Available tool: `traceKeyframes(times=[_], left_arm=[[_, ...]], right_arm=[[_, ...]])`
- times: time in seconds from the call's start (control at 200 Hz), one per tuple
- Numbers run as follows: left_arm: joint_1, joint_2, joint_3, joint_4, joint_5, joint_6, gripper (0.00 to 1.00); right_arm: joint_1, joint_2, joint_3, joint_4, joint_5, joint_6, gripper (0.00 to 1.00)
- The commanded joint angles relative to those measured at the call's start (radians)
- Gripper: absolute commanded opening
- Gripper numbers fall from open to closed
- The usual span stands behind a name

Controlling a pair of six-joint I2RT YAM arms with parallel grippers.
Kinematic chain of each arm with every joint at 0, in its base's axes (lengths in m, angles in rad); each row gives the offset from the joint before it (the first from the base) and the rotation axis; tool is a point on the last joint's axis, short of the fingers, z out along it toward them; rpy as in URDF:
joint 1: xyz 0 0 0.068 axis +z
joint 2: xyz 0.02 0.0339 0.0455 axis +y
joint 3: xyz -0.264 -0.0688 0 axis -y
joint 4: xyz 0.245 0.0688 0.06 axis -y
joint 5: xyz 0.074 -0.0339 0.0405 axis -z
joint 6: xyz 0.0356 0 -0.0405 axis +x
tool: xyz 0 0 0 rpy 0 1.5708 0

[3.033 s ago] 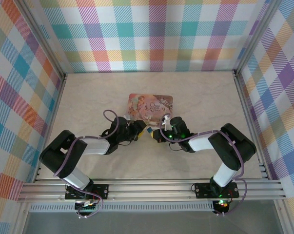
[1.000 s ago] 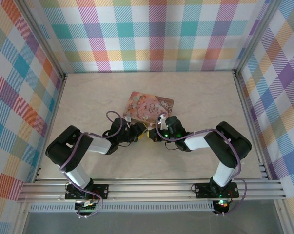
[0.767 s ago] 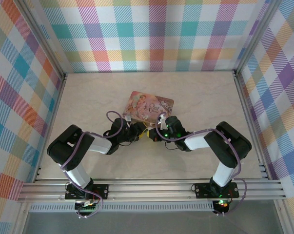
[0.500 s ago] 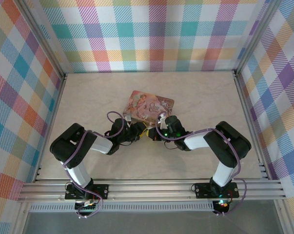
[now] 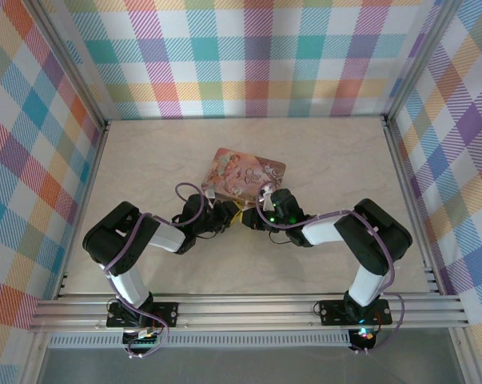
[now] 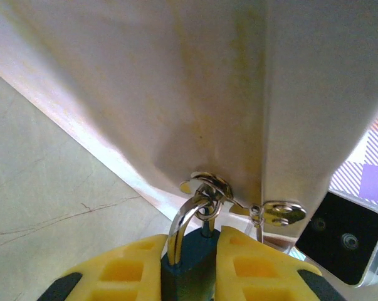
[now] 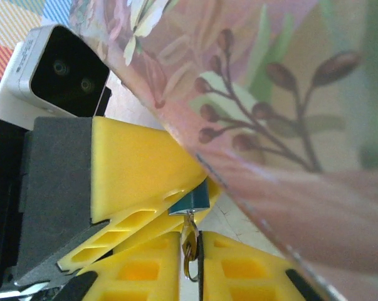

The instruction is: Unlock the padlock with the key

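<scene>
**Desk:** What is the subject here?

**Photographer:** A tiny padlock (image 6: 190, 266) with a dark blue body. Its silvery shackle (image 6: 178, 227) is hooked through the clasp (image 6: 207, 185) on the near edge of a pink floral tin (image 7: 289, 94). It sits between the two arms, over the pale table (image 6: 44, 188).

**Desk:** How will it handle?

**Photographer:** By its looks it is light, hard, smooth metal, and likely to swivel on that shackle. The best hold is on the flat sides of the body, with the keyhole end left free.

**Desk:** And the grippers?

**Photographer:** The left gripper (image 6: 190, 251) is clamped on the body, a yellow pad on either side. The right gripper (image 7: 190, 239) is slightly open around the key (image 7: 189, 256). The key's tip meets the lock's underside, but I cannot tell whether it is seated in the keyhole.
</scene>
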Motion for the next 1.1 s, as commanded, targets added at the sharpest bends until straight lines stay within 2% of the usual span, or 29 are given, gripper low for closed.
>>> traceKeyframes(times=[0.0, 0.16, 0.48, 0.665, 0.765, 1.095], left_arm=[[-0.015, -0.017, -0.005, -0.021, -0.018, -0.002, 0.07], [-0.017, -0.035, -0.001, -0.045, -0.023, -0.002, 0.01], [-0.019, -0.061, 0.011, -0.092, -0.023, -0.029, 0.00], [-0.020, -0.073, 0.029, -0.152, -0.014, -0.056, 0.00], [-0.020, -0.082, 0.036, -0.189, -0.015, -0.059, 0.00], [-0.020, -0.101, 0.056, -0.269, -0.011, -0.053, 0.00]], right_arm=[[0.005, -0.054, 0.002, 0.014, -0.016, -0.027, 0.21], [-0.004, -0.106, -0.020, -0.067, 0.030, -0.084, 0.32], [-0.009, -0.302, -0.009, -0.336, 0.164, -0.312, 0.58], [-0.009, -0.440, 0.029, -0.466, 0.216, -0.498, 0.82], [-0.010, -0.505, 0.040, -0.489, 0.238, -0.590, 1.00], [-0.012, -0.648, -0.045, -0.298, 0.380, -0.762, 1.00]])
